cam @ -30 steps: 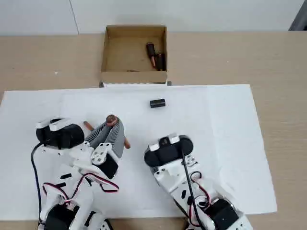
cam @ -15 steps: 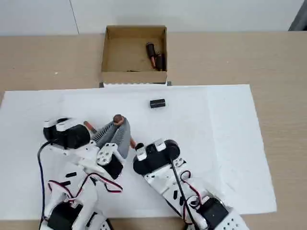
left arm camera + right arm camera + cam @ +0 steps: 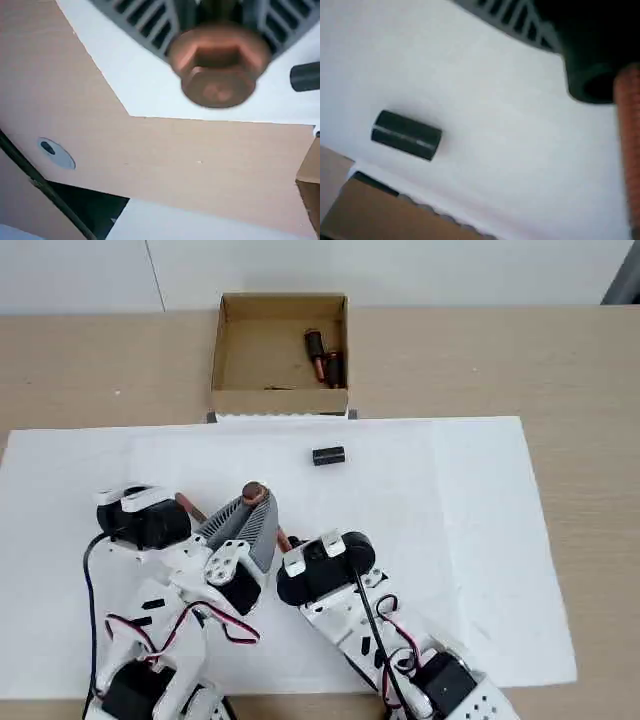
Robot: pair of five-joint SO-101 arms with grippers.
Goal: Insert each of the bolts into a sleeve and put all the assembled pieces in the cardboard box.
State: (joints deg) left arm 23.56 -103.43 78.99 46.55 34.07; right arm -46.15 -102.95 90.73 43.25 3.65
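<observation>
1. Left pincer [image 3: 250, 508] is clenched on a copper bolt [image 3: 254, 492]; I see the hex head at the fingertips, and from the high view the threaded end sticks out on the side toward the right arm.
2. Right pincer [image 3: 585, 70] is closed around a black sleeve [image 3: 592, 82], as far as I can read it; the sleeve's open end sits just beside the bolt's thread, and I cannot tell whether the two touch.
3. At the far side of the table [image 3: 580, 370], just past the white paper [image 3: 480, 540], stands the cardboard box [image 3: 280, 400], open on top; inside it, near the right wall, lie the assembled pieces [image 3: 322, 355], dark sleeves with copper showing; I cannot count them for certain.
4. On the paper a loose sleeve [image 3: 328, 455] lies on its side between the box and the arms, well apart from both pincers; a second bolt [image 3: 185, 503] pokes out beside the left arm.
5. Against a second ago: the left pincer has carried its bolt a little to the right; the right arm has swung left and closed in on it, so the two pincers now sit side by side; the loose sleeve, the box and its contents have not moved.
</observation>
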